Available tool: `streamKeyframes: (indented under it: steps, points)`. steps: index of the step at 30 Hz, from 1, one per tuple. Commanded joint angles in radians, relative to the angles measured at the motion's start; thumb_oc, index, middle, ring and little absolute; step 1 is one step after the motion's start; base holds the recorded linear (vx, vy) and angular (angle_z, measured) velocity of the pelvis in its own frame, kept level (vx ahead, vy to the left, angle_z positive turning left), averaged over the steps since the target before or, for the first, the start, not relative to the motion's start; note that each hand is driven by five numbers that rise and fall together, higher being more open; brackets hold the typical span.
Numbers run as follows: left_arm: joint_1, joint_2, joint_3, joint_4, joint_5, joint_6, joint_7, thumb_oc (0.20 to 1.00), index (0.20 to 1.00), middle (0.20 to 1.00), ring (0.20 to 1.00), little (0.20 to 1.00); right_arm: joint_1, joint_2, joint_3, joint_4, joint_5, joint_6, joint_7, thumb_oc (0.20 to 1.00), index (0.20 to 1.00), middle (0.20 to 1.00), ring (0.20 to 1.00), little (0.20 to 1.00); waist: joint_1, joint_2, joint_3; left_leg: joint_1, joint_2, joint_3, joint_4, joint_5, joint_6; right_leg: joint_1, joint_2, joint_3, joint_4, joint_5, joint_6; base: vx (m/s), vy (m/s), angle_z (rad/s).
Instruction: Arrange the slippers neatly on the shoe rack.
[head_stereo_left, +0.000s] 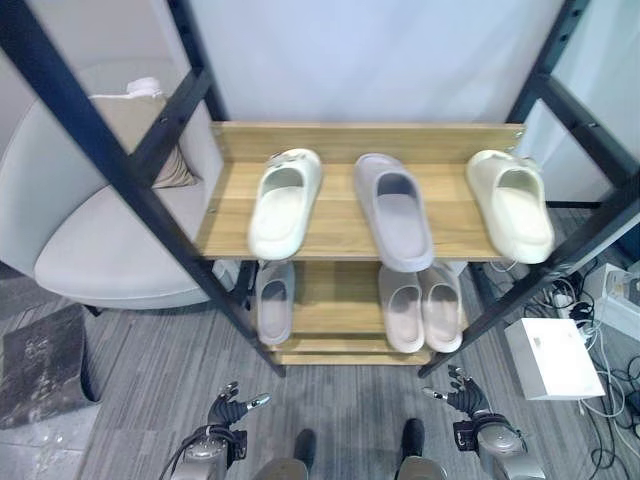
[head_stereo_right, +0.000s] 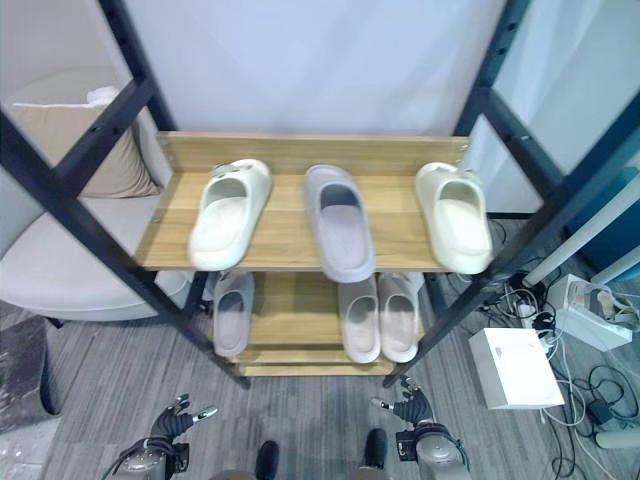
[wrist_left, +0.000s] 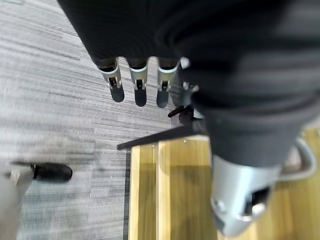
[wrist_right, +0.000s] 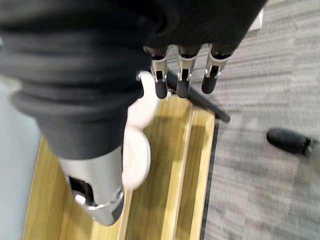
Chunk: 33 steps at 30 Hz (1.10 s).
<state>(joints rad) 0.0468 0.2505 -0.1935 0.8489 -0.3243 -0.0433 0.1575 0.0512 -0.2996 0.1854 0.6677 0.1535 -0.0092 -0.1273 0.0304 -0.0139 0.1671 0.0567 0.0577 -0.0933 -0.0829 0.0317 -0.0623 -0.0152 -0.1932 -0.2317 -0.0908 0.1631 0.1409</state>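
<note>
Legible text: none.
I can read no label, number or sign on the slippers (head_stereo_left: 395, 208), the shoe rack (head_stereo_left: 340, 240) or the white box (head_stereo_left: 553, 358) beside it.

The left robot hand (head_stereo_left: 226, 413) and the right robot hand (head_stereo_left: 462, 396) look alike: slim silver fingers (wrist_left: 137, 79) ending in dark, rounded tips, with a thumb (wrist_right: 95, 192) set apart as a broader silver-grey piece with a dark slot near its end. A black ribbed cover (wrist_left: 235, 65) wraps the back of each hand and the wrist, its folds running in soft ridges. Behind it each forearm (head_stereo_left: 510, 455) is a smooth silver-grey shell with a dark band at the wrist.
</note>
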Motion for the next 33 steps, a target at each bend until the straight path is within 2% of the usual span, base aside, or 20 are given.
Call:
streamKeyframes:
  steps: [1, 5, 7, 8, 11, 15, 22, 26, 29, 31, 33]
  points:
    - [-0.086, 0.003, -0.012, 0.033, 0.039, -0.029, 0.001, 1.0, 1.0, 1.0, 1.0, 1.0, -0.044, -0.058, 0.01, -0.057, -0.054, -0.019, -0.004, 1.0, 1.0, 1.0, 1.0, 1.0, 0.004, -0.022, 0.007, 0.014, -0.023, -0.017, 0.007, -0.074, 0.007, 0.018, -0.037, -0.025, 0.004, -0.059, 0.053, 0.08, -0.086, 0.05]
    - [-0.096, -0.004, -0.026, 0.036, 0.065, -0.025, -0.003, 1.0, 1.0, 1.0, 1.0, 1.0, -0.065, -0.111, 0.059, -0.159, -0.143, -0.022, 0.017, 1.0, 1.0, 1.0, 1.0, 1.0, 0.008, -0.023, 0.006, 0.015, -0.018, -0.026, 0.007, -0.072, 0.006, 0.04, -0.027, -0.022, 0.004, -0.084, 0.042, 0.05, -0.05, 0.04]
    - [-0.099, 0.004, -0.027, 0.02, 0.083, -0.03, -0.009, 1.0, 1.0, 1.0, 1.0, 1.0, -0.074, -0.183, 0.1, -0.338, -0.236, -0.041, 0.067, 1.0, 1.0, 1.0, 1.0, 1.0, 0.013, -0.029, 0.009, 0.014, -0.018, -0.033, 0.007, -0.072, 0.004, 0.049, -0.022, -0.021, 0.004, -0.098, 0.037, 0.02, -0.028, 0.03]
    - [-0.099, 0.004, -0.027, 0.02, 0.084, -0.03, -0.009, 1.0, 1.0, 1.0, 1.0, 1.0, -0.072, -0.184, 0.099, -0.341, -0.236, -0.04, 0.068, 1.0, 1.0, 1.0, 1.0, 1.0, 0.013, -0.028, 0.009, 0.015, -0.017, -0.033, 0.007, -0.072, 0.004, 0.05, -0.022, -0.021, 0.004, -0.098, 0.037, 0.0, -0.011, 0.05]
    - [-0.09, 0.013, -0.01, -0.001, 0.103, -0.032, -0.017, 1.0, 1.0, 1.0, 1.0, 1.0, -0.039, -0.268, 0.116, -0.582, -0.264, -0.075, 0.162, 1.0, 1.0, 1.0, 1.0, 1.0, 0.011, -0.037, 0.012, 0.018, -0.016, -0.032, 0.007, -0.075, 0.004, 0.053, -0.017, -0.019, 0.004, -0.103, 0.035, 0.0, -0.01, 0.07]
    - [-0.083, 0.0, 0.013, 0.03, 0.12, -0.038, -0.026, 1.0, 1.0, 1.0, 1.0, 1.0, 0.044, -0.351, 0.105, -0.81, -0.242, -0.107, 0.275, 1.0, 1.0, 1.0, 1.0, 1.0, -0.004, -0.041, 0.007, 0.026, -0.012, -0.026, 0.004, -0.078, 0.003, 0.056, -0.011, -0.012, 0.004, -0.11, 0.035, -0.01, 0.003, 0.02]
    - [-0.082, -0.02, 0.021, 0.075, 0.131, -0.043, -0.027, 1.0, 1.0, 1.0, 1.0, 1.0, 0.087, -0.416, 0.092, -1.055, -0.124, -0.148, 0.365, 1.0, 1.0, 1.0, 1.0, 1.0, -0.018, -0.039, -0.007, 0.032, -0.001, -0.016, -0.003, -0.079, -0.003, 0.058, -0.002, -0.006, 0.004, -0.113, 0.034, -0.01, 0.004, -0.04]
    - [-0.069, -0.024, 0.023, 0.086, 0.142, -0.052, -0.03, 1.0, 1.0, 1.0, 1.0, 1.0, 0.108, -0.564, 0.022, -1.233, 0.03, -0.201, 0.405, 1.0, 1.0, 1.0, 1.0, 1.0, -0.029, -0.041, -0.024, 0.035, 0.002, -0.014, -0.004, -0.079, -0.008, 0.06, 0.002, -0.001, 0.004, -0.113, 0.035, 0.0, 0.0, -0.01]
    - [-0.057, -0.026, 0.02, 0.104, 0.14, -0.058, -0.036, 1.0, 1.0, 1.0, 1.0, 1.0, 0.079, -0.653, -0.032, -1.305, 0.126, -0.226, 0.397, 1.0, 1.0, 1.0, 1.0, 1.0, -0.03, -0.042, -0.039, 0.035, 0.006, -0.014, -0.004, -0.079, -0.011, 0.06, 0.002, -0.002, 0.004, -0.111, 0.035, 0.0, 0.0, 0.0]
    - [-0.049, -0.035, 0.009, 0.117, 0.126, -0.065, -0.034, 1.0, 1.0, 1.0, 1.0, 1.0, -0.005, -0.692, -0.112, -1.344, 0.193, -0.261, 0.338, 1.0, 1.0, 1.0, 1.0, 1.0, -0.033, -0.044, -0.05, 0.035, 0.008, -0.011, -0.004, -0.08, -0.012, 0.06, 0.004, -0.003, 0.004, -0.109, 0.036, 0.0, 0.0, 0.0]
    - [-0.043, -0.04, -0.004, 0.112, 0.109, -0.073, -0.03, 1.0, 1.0, 1.0, 1.0, 1.0, -0.076, -0.668, -0.149, -1.343, 0.216, -0.275, 0.293, 1.0, 1.0, 1.0, 1.0, 1.0, -0.033, -0.042, -0.056, 0.034, 0.009, -0.009, -0.004, -0.08, -0.012, 0.059, 0.004, -0.003, 0.004, -0.108, 0.036, -0.01, 0.009, -0.05]
